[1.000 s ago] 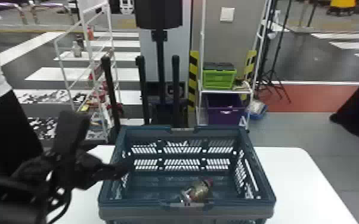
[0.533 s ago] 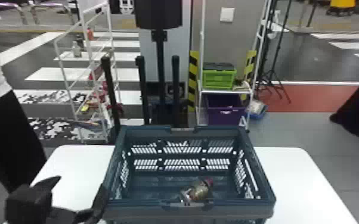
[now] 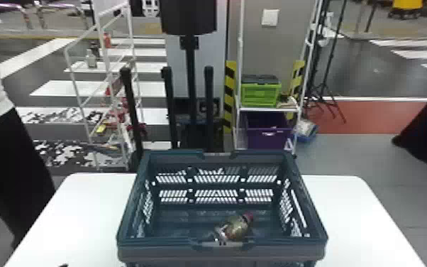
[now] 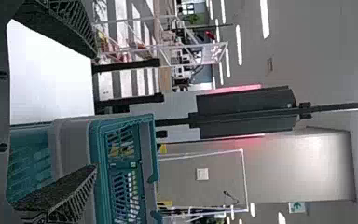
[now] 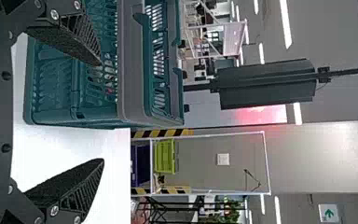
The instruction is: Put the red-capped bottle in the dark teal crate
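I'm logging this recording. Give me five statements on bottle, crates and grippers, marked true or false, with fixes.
1. The red-capped bottle is inside the dark teal crate. True.
2. The bottle stands upright. False: it lies slanted.
3. The left gripper and right gripper are open. True.
4. The right gripper holds the bottle. False: it is empty.
5. The green crate is above the purple crate. True.

The head view looks forward and down on the dark teal crate (image 3: 152, 252) and bench (image 3: 81, 213). Both wrist views, turned sideways, face past the nearby crate toward the far wall; all three share crate, bench and white wall plate (image 3: 270, 17).
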{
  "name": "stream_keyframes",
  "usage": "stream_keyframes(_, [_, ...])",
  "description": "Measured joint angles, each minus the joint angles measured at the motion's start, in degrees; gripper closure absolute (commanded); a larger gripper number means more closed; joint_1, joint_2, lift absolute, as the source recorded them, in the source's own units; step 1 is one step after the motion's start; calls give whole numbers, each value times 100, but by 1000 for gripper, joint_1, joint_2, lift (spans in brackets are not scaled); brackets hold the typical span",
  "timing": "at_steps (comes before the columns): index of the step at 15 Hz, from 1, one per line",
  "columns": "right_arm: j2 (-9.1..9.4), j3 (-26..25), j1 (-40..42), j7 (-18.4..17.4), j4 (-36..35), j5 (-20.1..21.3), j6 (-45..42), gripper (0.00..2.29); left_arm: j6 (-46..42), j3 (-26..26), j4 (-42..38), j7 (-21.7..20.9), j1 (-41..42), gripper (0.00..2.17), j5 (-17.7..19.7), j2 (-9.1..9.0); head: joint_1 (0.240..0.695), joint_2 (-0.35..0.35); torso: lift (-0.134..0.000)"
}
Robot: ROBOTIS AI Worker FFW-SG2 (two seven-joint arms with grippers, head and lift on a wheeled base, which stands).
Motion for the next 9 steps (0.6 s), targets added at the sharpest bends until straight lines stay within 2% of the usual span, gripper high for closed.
stream_keyframes(3, [-10, 3, 19, 0, -28, 11, -1, 154, -523, -80, 290, 142, 127, 26, 5, -57, 499, 0, 0])
stream_keyframes(9, [-34, 2, 40, 0, -39, 4, -36, 154, -617, -162, 519, 135, 139, 26, 15, -65, 499, 0, 0])
